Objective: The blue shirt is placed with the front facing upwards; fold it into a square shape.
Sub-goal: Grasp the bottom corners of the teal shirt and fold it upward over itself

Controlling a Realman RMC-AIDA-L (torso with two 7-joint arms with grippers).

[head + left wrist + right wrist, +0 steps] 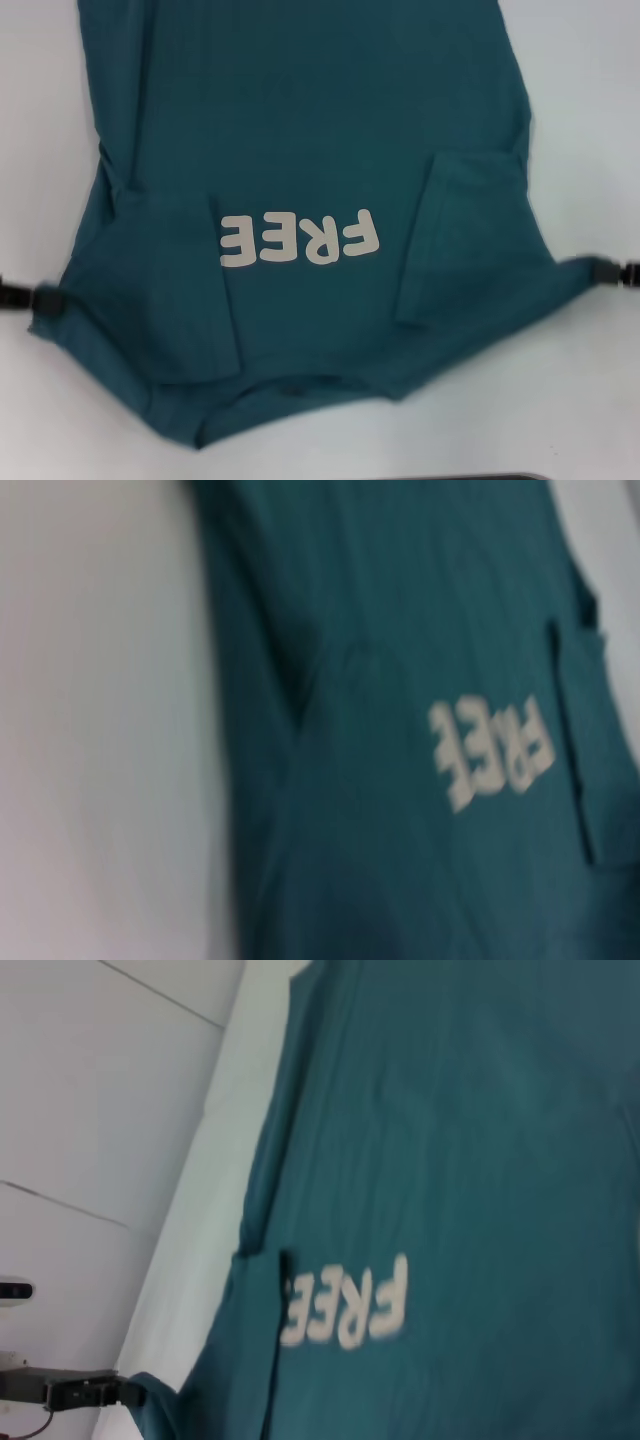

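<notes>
The blue shirt [300,130] lies spread on the white table [580,100], its off-white "FREE" print [300,238] facing up and its neckline [290,385] nearest me. Both sleeves are folded inward over the body, the right one [460,240] lying as a flap. My left gripper [40,299] is at the shirt's left shoulder edge, shut on the fabric. My right gripper [598,270] pinches the right shoulder edge, which is pulled out to a point. The right wrist view shows the shirt [480,1110], its print [345,1305] and the far left gripper [118,1392] clamping a teal corner. The left wrist view shows only shirt [400,630], print and bare tabletop.
Bare white tabletop [40,120] flanks the shirt on both sides and in front [520,430]. A dark strip [450,477] runs along the near edge of the head view. Pale wall panels [100,1110] rise beyond the table in the right wrist view.
</notes>
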